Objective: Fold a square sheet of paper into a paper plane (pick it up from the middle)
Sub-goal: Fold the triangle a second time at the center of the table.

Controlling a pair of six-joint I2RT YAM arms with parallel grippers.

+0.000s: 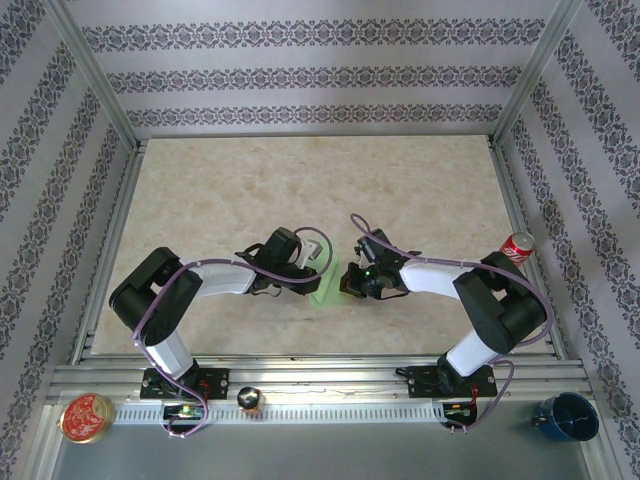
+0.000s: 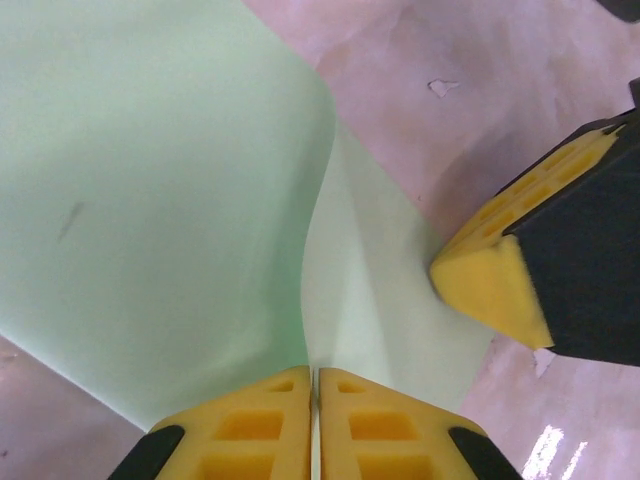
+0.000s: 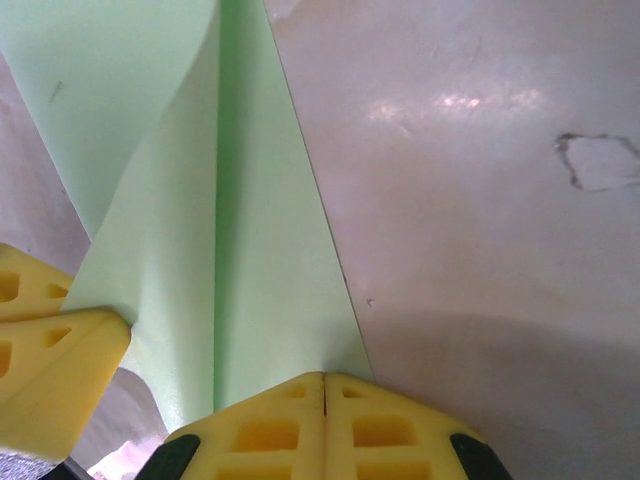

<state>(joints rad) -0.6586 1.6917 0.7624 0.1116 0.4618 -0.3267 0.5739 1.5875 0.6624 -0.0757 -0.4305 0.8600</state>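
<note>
The sheet of paper (image 1: 325, 292) lay near the middle of the counter (image 1: 300, 180), towards its near edge, between the tips of the left arm (image 1: 190, 280) and the right arm (image 1: 470, 285), which reached in toward each other from either side. It was pale green and partly folded, with one flap curling up off the surface.

In the left wrist view, the left jaws were clenched, their yellow pads (image 2: 260, 430) pressed together with the paper (image 2: 150, 200) pinched in the thin seam between them. A broad flap bowed up on the left, and a flatter strip ran along the counter on the right. The yellow tip of the other arm's pads (image 2: 490, 280) sat at the far edge of that strip.

In the right wrist view, the right jaws were also clenched, their pads (image 3: 290, 430) closed on the near end of the paper (image 3: 250, 250), where a long crease ran down to the left of the seam. The left arm's pads (image 3: 50, 350) touched the paper's left edge.

A soda can (image 1: 517, 246) stood at the counter's right side. A blue cup (image 1: 566, 415) and a red tin lid (image 1: 86, 417) lay on the front ledge.
</note>
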